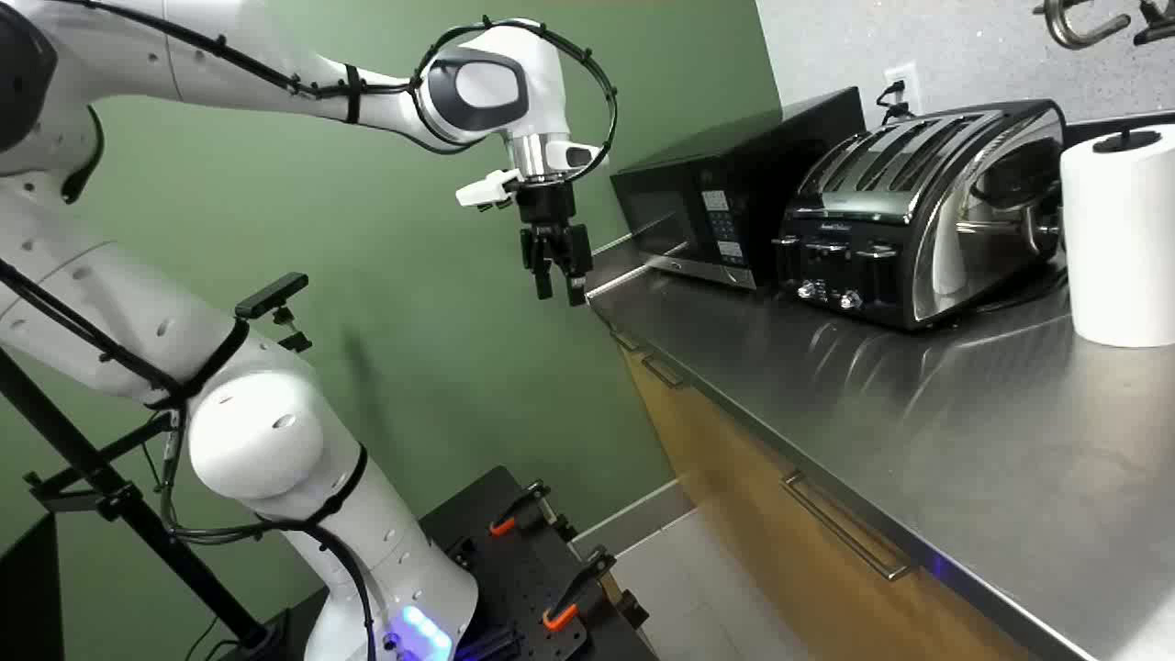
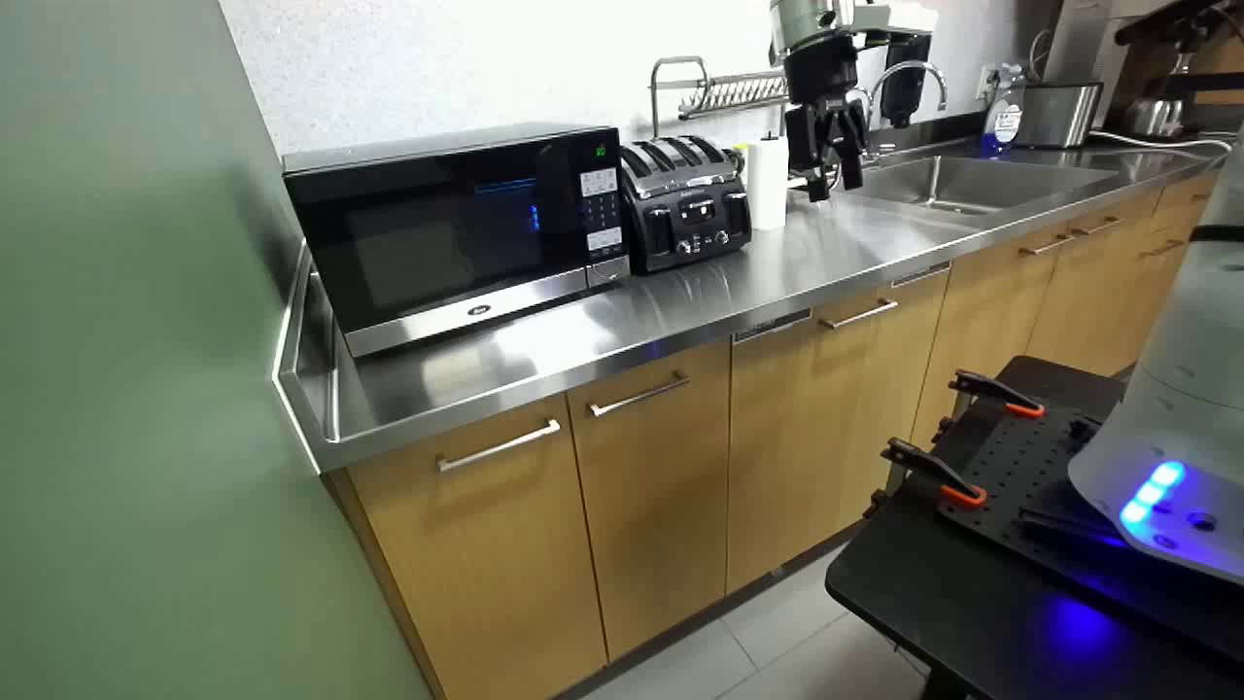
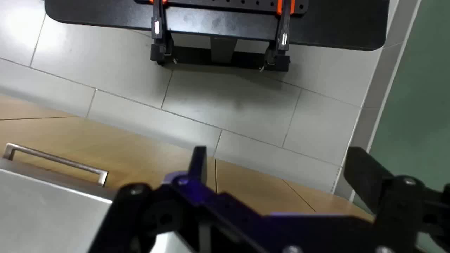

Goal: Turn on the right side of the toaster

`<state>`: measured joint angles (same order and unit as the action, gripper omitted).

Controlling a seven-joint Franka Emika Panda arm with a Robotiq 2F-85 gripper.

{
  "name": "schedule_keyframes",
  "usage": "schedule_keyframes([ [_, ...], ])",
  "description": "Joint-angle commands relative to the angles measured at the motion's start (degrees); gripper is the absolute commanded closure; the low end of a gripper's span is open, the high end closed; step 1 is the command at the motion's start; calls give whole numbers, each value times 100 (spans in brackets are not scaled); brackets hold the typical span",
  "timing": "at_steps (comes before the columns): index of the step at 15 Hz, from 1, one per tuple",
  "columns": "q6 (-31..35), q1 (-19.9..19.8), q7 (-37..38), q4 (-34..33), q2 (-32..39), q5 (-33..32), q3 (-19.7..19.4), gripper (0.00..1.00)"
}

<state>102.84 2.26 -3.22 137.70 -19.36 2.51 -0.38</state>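
Green wall [image 1: 514, 386] in back, long stainless steel counter [image 1: 964, 459] over wooden cabinets [image 2: 671, 486]. Panda arm [image 1: 257, 427] is bent pretty hard: in an exterior view the lower links lean up and away from the counter, the forearm reaches back across, and the wrist drops straight down. Only an exterior view gets the sink [image 2: 1011, 180] farther along. Black microwave [image 2: 457, 243] sits by the green wall, and just beside it is the four-slot chrome toaster [image 1: 904, 239], between it and the paper towel roll [image 1: 1122, 248] in both exterior views. Robotiq gripper [image 1: 561, 292] hangs in midair pointing down, well apart from the toaster. Wrist view settles how it stands: fingers [image 3: 199, 161] spread wide, a big gap between them. Tiny stuff only an exterior view picks up: clear bottle with blue liquid [image 2: 1006, 117] by the sink, plus green clock digits [image 2: 600, 151] on the microwave.
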Motion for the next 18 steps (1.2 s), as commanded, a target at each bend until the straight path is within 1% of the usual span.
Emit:
schedule_keyframes([
  [1,-7,-30,-7,-6,2,8,30,0],
  [7,-7,-30,-7,-6,2,8,30,0],
  [9,700,-172,308,56,-136,-472,98,0],
  [12,1434,-381,430,-174,-30,-888,-43,0],
  [14,2099,-573,450,-331,143,-1063,-173,0],
  [16,3016,-766,445,-450,429,-1165,-330,0],
  [18,3901,-968,640,-553,782,-1187,-465,0],
])
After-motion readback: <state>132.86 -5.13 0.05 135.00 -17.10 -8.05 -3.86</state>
